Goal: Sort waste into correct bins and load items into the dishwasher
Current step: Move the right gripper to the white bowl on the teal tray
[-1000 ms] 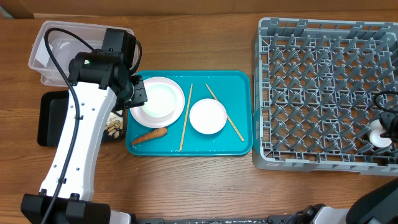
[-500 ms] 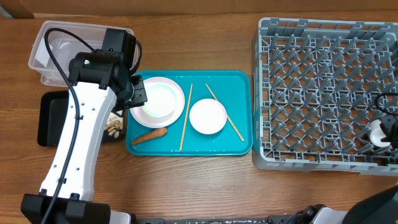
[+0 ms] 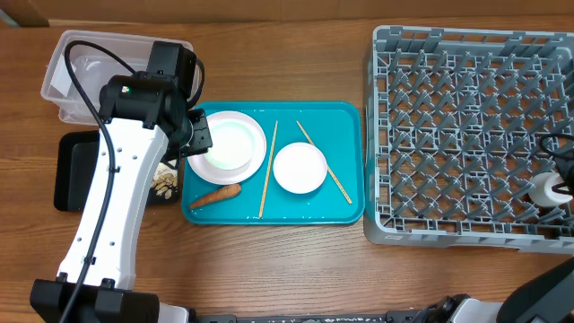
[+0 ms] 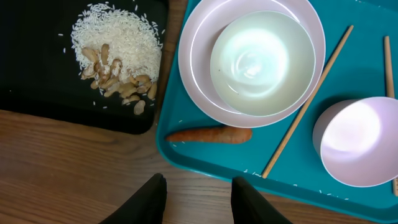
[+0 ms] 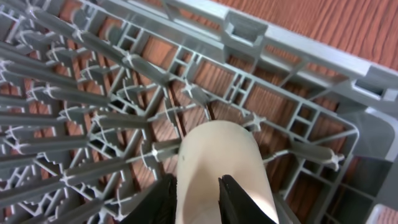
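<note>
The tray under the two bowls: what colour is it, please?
The tray is teal, shown best in the overhead view.

All I get of the room from here is the counter (image 3: 287,269): brown wood in a warm mid-tone, with the grain running left to right across the overhead view. It reaches every edge of that view but the top. At the top left corner a paler tan strip (image 3: 20,11) cuts across the wood; I can't tell what it is. From the left wrist camera the same wood shows along the bottom left, streaked with darker lines. From the right wrist camera it looks redder, with fine, close grain at the top right. The light is even and soft, and shadows on the wood are faint and blurred at the edges.
</note>
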Action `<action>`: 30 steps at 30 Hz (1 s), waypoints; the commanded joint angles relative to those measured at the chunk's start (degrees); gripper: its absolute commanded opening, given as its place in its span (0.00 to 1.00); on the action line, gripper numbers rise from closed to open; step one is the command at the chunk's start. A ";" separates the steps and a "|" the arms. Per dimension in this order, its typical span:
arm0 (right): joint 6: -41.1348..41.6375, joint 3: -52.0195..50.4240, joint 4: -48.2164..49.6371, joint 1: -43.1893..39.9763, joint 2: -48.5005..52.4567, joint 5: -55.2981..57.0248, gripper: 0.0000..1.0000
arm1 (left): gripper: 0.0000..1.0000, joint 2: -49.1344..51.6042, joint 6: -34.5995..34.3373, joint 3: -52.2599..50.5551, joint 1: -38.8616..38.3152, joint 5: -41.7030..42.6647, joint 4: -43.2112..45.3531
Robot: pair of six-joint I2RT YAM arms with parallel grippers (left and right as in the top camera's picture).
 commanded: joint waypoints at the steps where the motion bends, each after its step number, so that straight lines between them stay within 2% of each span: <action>1: 0.26 0.11 -0.52 0.07 0.04 -1.29 0.27 | 0.38 -0.24 -0.15 0.52 0.22 -1.16 -0.11; 3: 0.22 0.55 -0.85 0.07 -0.24 -3.91 0.27 | 0.38 -0.24 -0.15 0.52 0.22 -1.16 -0.11; 11: -1.55 8.35 -3.43 0.15 -6.27 -13.57 0.44 | 0.39 -0.24 0.11 0.52 0.22 -1.22 -0.42; 17: -7.69 10.51 -3.96 4.33 -12.11 -35.26 0.53 | 0.59 -0.24 0.04 0.52 0.22 -1.18 -0.26; 20: -12.31 10.49 -7.58 10.86 -12.50 -40.28 0.56 | 0.65 -0.24 0.04 0.52 0.22 -1.14 -0.39; 23: -17.11 10.49 -11.21 19.93 -12.13 -40.00 0.57 | 0.72 -0.24 0.04 0.52 0.22 -1.14 -0.52; 27: -18.10 10.49 -12.13 34.56 -10.99 -33.94 0.57 | 0.77 -0.24 0.02 0.52 0.22 -1.14 -0.52; 30: -18.05 10.49 -12.02 44.68 -9.57 -28.83 0.61 | 0.82 -0.24 0.02 0.52 0.22 -1.16 -0.87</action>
